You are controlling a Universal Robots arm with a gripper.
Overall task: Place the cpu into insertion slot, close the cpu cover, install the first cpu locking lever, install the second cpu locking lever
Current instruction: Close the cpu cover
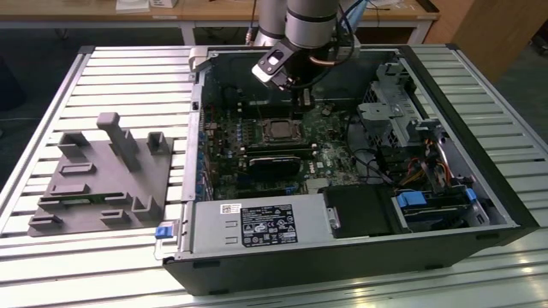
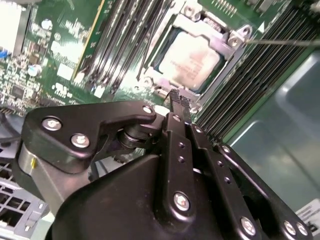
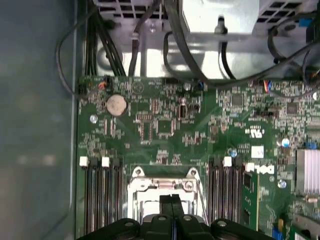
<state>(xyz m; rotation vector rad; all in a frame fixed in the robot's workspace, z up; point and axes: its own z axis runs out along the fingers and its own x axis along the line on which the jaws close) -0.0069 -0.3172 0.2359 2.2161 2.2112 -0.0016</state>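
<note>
The two black fingers (image 3: 166,206) of the gripper (image 2: 178,98) are pressed tight together, with nothing between them. Their tips hang over one edge of the slot (image 3: 162,184). I cannot tell if they touch it.

The chip (image 2: 190,57) sits in the slot with its pale, shiny top facing up. The cover (image 2: 220,39) lies flat around the chip, so the chip shows through the hole in its middle. A thin metal rod (image 2: 280,42) sticks out from one corner of the slot and runs over the long black strips (image 2: 250,85) next to it. There are strips like these on both sides of the slot.

All of this sits on a green board (image 3: 165,125). The board also has a round silver battery (image 3: 116,105) on it, and black cables (image 3: 175,45) hang past its edge.

In the exterior view, the arm (image 1: 312,22) reaches down into an open computer box (image 1: 479,192). The box lies on a table (image 1: 128,77) made of metal slats. A grey plastic stand (image 1: 102,179) rests on the table beside the box, on the exterior view's left.
</note>
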